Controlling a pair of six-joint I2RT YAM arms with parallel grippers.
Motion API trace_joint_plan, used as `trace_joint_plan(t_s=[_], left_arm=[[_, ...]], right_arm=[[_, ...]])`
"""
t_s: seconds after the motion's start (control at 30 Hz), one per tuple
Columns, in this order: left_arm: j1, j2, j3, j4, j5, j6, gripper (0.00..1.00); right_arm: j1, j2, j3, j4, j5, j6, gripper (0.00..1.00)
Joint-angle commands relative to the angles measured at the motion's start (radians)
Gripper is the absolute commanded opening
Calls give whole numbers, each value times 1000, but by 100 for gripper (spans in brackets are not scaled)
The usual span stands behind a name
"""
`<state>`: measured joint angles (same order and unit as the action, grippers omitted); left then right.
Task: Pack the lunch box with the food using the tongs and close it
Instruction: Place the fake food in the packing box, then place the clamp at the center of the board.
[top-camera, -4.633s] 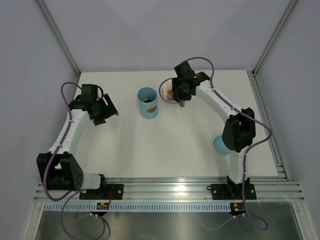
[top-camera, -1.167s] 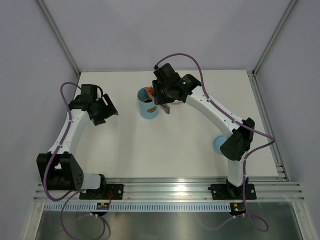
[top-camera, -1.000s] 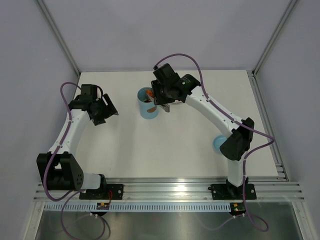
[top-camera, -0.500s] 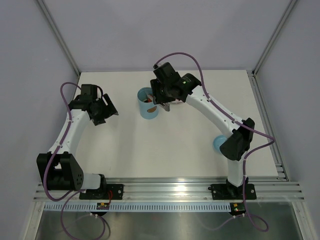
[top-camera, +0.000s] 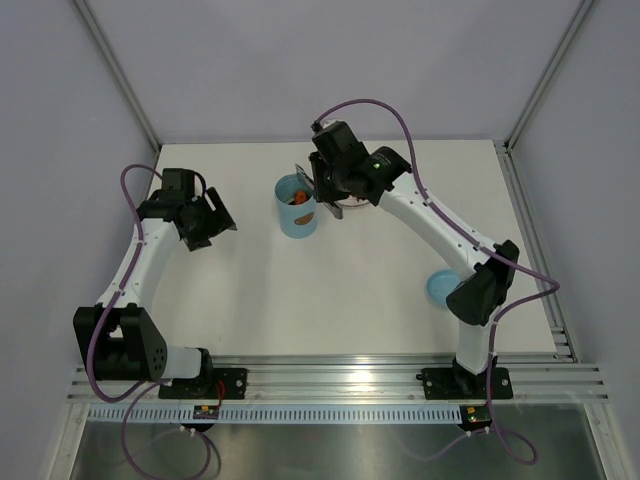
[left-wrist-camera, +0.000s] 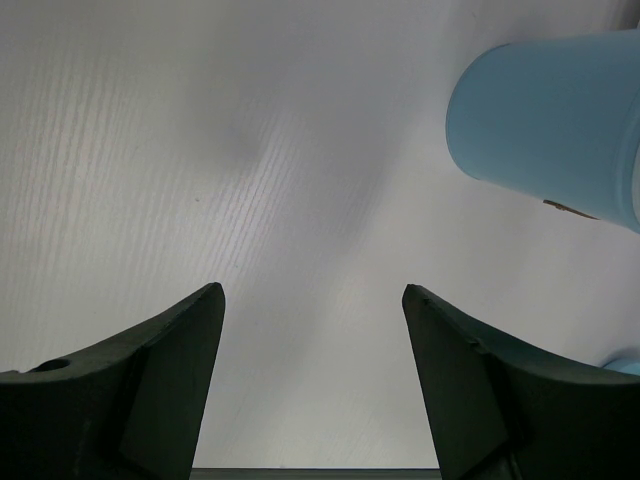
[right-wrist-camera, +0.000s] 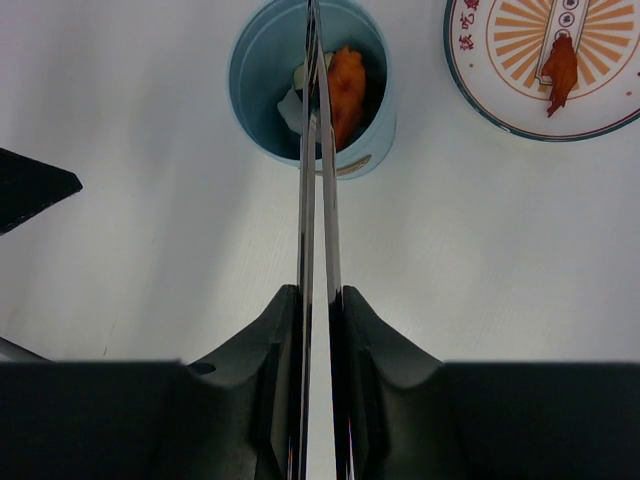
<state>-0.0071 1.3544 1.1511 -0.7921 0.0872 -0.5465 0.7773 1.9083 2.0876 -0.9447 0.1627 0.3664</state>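
The light-blue lunch box (right-wrist-camera: 372, 130) stands upright and uncovered, with an orange food piece (right-wrist-camera: 346, 85) and a white bit of egg (right-wrist-camera: 293, 108) inside. My right gripper (right-wrist-camera: 317, 292) is shut on the silver tongs (right-wrist-camera: 305, 200). Their two arms are squeezed nearly together, and their tips reach over the box's mouth with nothing between them. In the top view the right gripper (top-camera: 326, 190) hovers just right of the lunch box (top-camera: 297, 222). One red-orange piece (right-wrist-camera: 560, 60) lies on the plate. My left gripper (left-wrist-camera: 312, 290) is open and holds nothing, left of the box (left-wrist-camera: 550, 120).
The dark-rimmed plate (right-wrist-camera: 470, 70) sits on the table right of the box, mostly hidden under my right arm in the top view. The round blue lid (top-camera: 438, 289) lies at the right, beside the right arm's elbow. My left gripper (top-camera: 205, 220) hangs at the left.
My right gripper has squeezed the tongs narrower and shifted up and to the left. The orange piece now lies inside the lunch box. The left arm has not moved.
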Motion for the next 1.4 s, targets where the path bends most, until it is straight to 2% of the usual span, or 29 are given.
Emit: trace_joint_plan(t_s=[0.0, 0.13, 0.23, 0.37, 0.57, 0.73, 0.8, 0.93, 1.03, 1.2, 1.3, 1.37], left_arm=[[6, -29, 10, 17, 11, 11, 76], [6, -31, 6, 17, 5, 13, 76], [6, -32, 4, 17, 3, 14, 76], [6, -29, 2, 22, 8, 14, 76], [6, -24, -5, 25, 9, 17, 76], [6, -12, -10, 39, 35, 7, 76], [6, -12, -13, 45, 42, 5, 76], [6, -11, -8, 37, 36, 3, 76], [6, -14, -5, 36, 40, 0, 76], [6, -20, 1, 31, 43, 2, 76], [6, -29, 9, 22, 31, 6, 76], [7, -35, 13, 16, 20, 13, 76]], right_arm=[[10, -124, -17, 81, 72, -6, 23], [8, -202, -102, 106, 182, -21, 22], [4, -297, -180, 93, 386, -18, 22], [-64, -394, -326, 54, 475, 20, 23], [-236, -547, -621, 89, 394, 85, 25], [-331, -575, -777, 199, 345, 42, 27], [-373, -555, -807, 296, 328, 26, 28], [-487, -407, -799, 432, 265, -4, 27], [-564, -272, -738, 514, 238, -15, 25], [-612, -72, -635, 598, 225, -47, 25], [-624, 18, -609, 610, 204, -40, 31], [-627, 46, -609, 612, 201, -31, 52]])
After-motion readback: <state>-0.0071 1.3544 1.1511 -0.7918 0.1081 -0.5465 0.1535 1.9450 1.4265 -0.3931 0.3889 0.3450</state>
